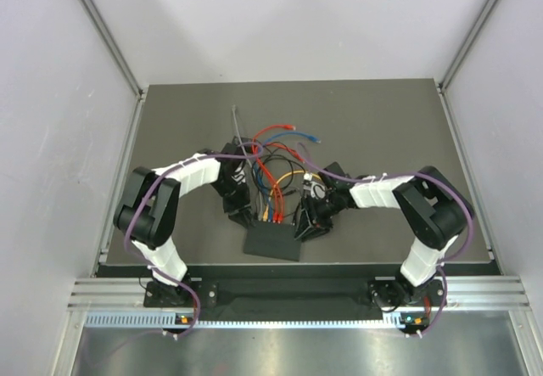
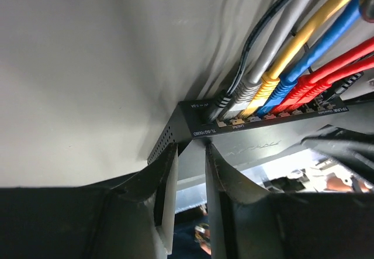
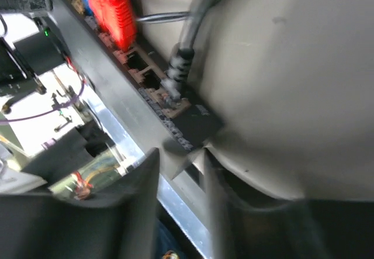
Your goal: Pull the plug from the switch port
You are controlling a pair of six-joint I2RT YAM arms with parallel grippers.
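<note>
The switch [image 1: 273,242] is a flat black box near the table's front edge, with several coloured cables plugged along its far side. In the left wrist view, black [image 2: 213,110], grey, yellow, blue and red plugs sit in the switch [image 2: 201,131] sockets. My left gripper [image 2: 191,148] has a narrow gap, with its tips at the switch's left corner and the switch's edge between them. My right gripper [image 3: 181,154] is blurred, also gapped, with its tips at the switch's right corner [image 3: 196,121]. Just beyond it, a grey-black plug [image 3: 175,78] sits in a socket, two sockets stand empty, and red plugs [image 3: 114,13] follow.
Loose red, blue, black and yellow cables [image 1: 276,151] tangle behind the switch, between both arms [image 1: 243,217] [image 1: 305,226]. The metal rail [image 1: 297,291] runs along the table's near edge. Grey walls enclose the table [image 1: 382,121] on three sides.
</note>
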